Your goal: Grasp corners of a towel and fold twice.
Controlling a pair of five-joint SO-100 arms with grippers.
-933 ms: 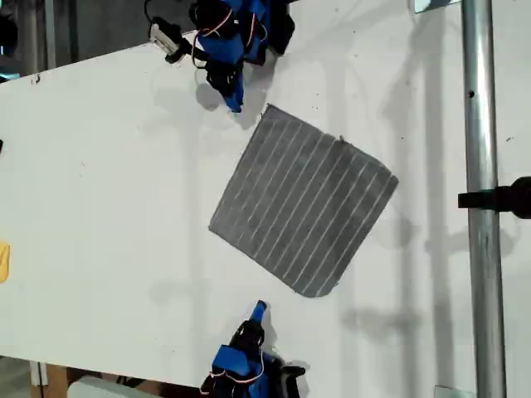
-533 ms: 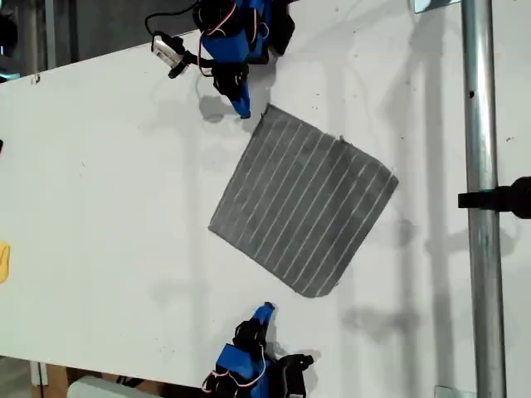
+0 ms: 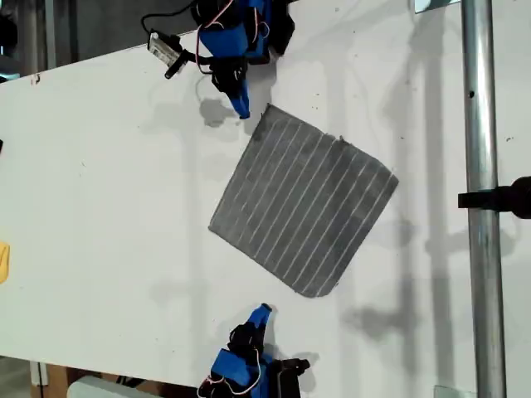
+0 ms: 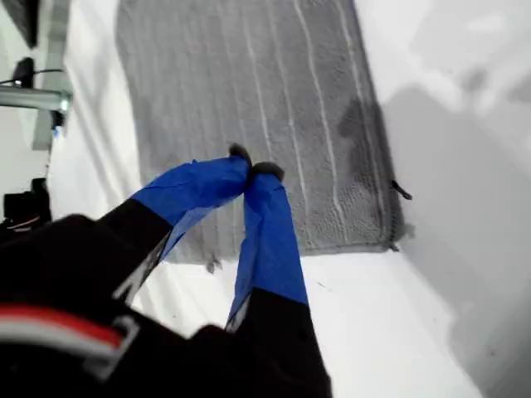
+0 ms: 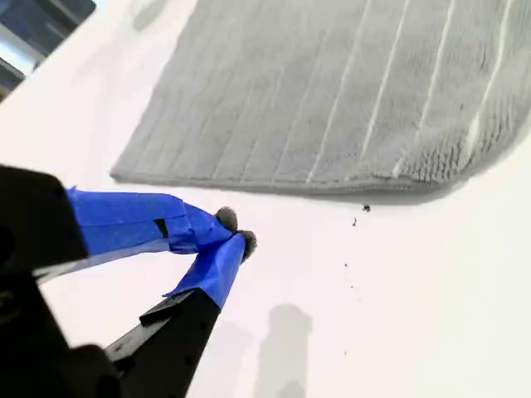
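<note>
You have my first gripper (image 4: 253, 164) pinched shut on nothing, its tips meeting in the air. In the exterior view it hangs just beside the towel's (image 3: 303, 199) upper corner (image 3: 267, 109). My second gripper (image 5: 236, 232) is closed and empty too, over bare table (image 3: 108, 182) near the lower corner (image 3: 317, 290) but not touching it. The towel lies flat and unfolded, turned like a diamond between the two arms. The main risk, as I judge it, is bringing either claw down closed: shut tips would only push the corner and wrinkle or slide the cloth. Open both first. Descending beside the corner instead of over it would close on table. If one claw catches and the other misses, the lift would probably drag the towel askew and spoil the fold.
</note>
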